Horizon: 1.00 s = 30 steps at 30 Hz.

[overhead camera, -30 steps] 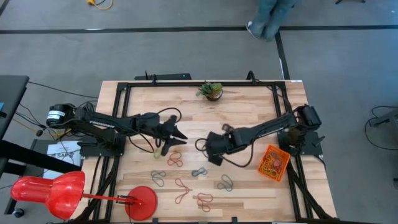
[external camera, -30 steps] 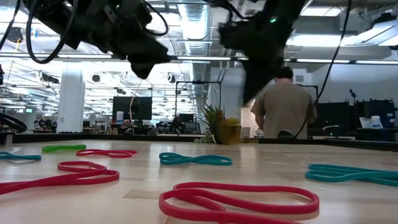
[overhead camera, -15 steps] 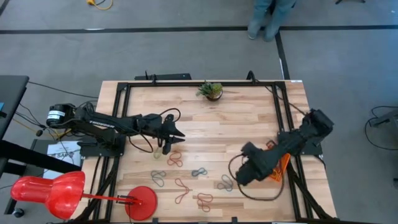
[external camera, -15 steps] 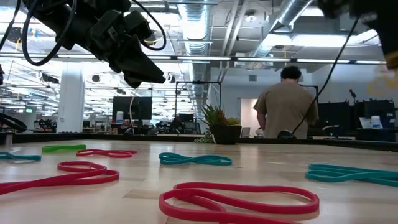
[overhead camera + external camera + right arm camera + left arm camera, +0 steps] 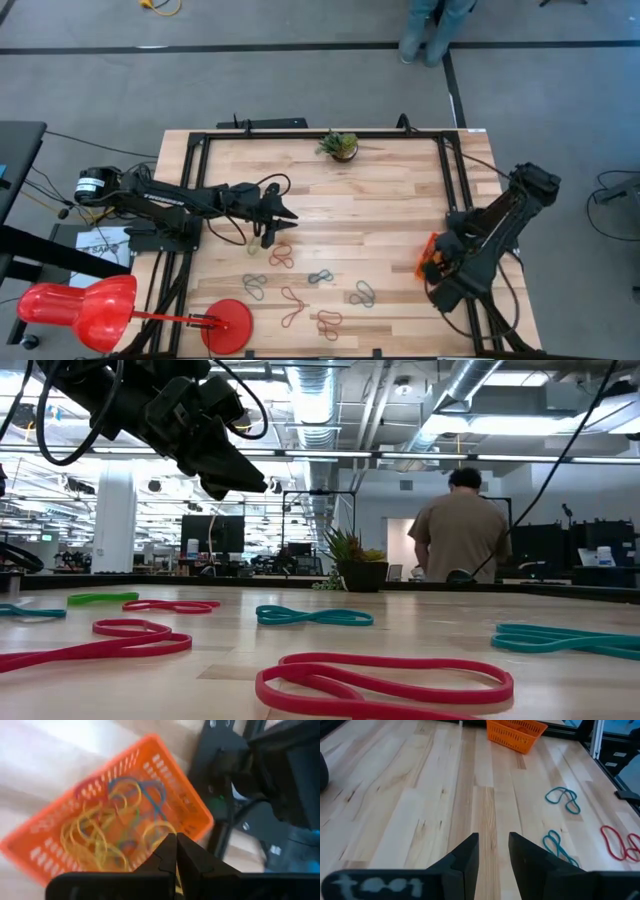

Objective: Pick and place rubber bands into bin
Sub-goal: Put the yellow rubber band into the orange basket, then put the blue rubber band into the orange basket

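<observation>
A: Right gripper?
B: Directly over the bin, at the desk's right edge. Fingers pressed together, a yellow rubber band held between them. In the high view the right arm covers most of the bin; only an orange corner shows.

A: Bin contents?
B: A tangle of rubber bands, mostly yellow, some blue and red.

A: Left gripper?
B: Hangs above the desk left of centre, off the surface. Fingers parted with a narrow gap, holding nothing. Dark against the ceiling in the low view.

A: Loose bands?
B: Spread over the near half of the desk, flat, apart from each other. Red, teal and green ones in the low view, teal pair and a red one past the left fingers. None are touching either gripper.

A: Anything else?
B: Potted plant at the far edge, red disc at the near left corner, person standing beyond the desk, back turned.
</observation>
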Available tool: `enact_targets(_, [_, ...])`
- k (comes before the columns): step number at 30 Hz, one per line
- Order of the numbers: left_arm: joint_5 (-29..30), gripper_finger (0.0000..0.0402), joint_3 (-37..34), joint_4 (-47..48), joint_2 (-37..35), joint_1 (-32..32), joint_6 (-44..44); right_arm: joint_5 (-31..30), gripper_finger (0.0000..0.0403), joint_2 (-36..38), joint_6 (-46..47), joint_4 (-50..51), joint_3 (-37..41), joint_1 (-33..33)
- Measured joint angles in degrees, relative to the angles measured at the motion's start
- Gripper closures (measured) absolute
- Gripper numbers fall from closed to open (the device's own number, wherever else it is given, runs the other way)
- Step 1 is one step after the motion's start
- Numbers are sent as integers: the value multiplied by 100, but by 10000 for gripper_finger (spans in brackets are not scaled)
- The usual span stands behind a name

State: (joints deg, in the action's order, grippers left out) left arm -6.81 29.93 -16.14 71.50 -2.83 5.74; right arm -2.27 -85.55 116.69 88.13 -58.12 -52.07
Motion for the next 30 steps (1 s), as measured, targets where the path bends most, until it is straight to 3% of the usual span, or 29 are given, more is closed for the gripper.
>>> enact_targets(12, [0,306,0,16,0,0,54,-409,337,10,-151,-560,129,153])
enact_targets(21, [-3,306,0,146,0,4,165,-808,306,10,-935,-1173,107,607])
enact_targets(25, [-9,306,0,247,0,4,170,-1735,305,8,-1958,-1900,-28,936])
enact_targets(30, [-514,306,0,341,0,12,158,-2874,305,8,-4259,-3585,-110,1375])
